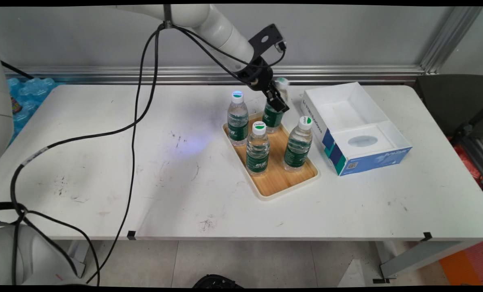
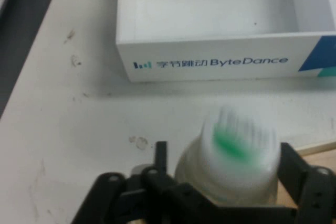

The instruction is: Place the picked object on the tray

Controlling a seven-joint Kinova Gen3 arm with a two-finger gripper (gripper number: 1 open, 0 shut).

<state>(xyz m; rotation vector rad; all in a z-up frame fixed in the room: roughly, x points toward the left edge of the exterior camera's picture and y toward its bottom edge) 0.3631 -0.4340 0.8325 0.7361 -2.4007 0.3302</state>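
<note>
The black tool (image 1: 277, 98) stood open around the neck of a water bottle (image 1: 273, 115) at the far corner of a wooden tray (image 1: 284, 182), its two fingers (image 2: 302, 174) to either side just below the white cap with its green mark. That bottle leaned slightly and stood at the tray's far right corner. Three more bottles stood upright on the same tray: one at the far left corner (image 1: 238, 119), one near the middle (image 1: 257, 149) and one along the right edge (image 1: 298, 144), each with a green label and a white cap. The tray lay a little right of the tabletop's (image 1: 103, 162) centre, toward the far edge. Just beside it, toward the right edge of the tabletop, sat an open white box (image 1: 355, 127) with blue sides, its near wall lettered ByteDance in the hand view. Black cables (image 1: 134, 134) hung from the arm across the left half of the tabletop.
</note>
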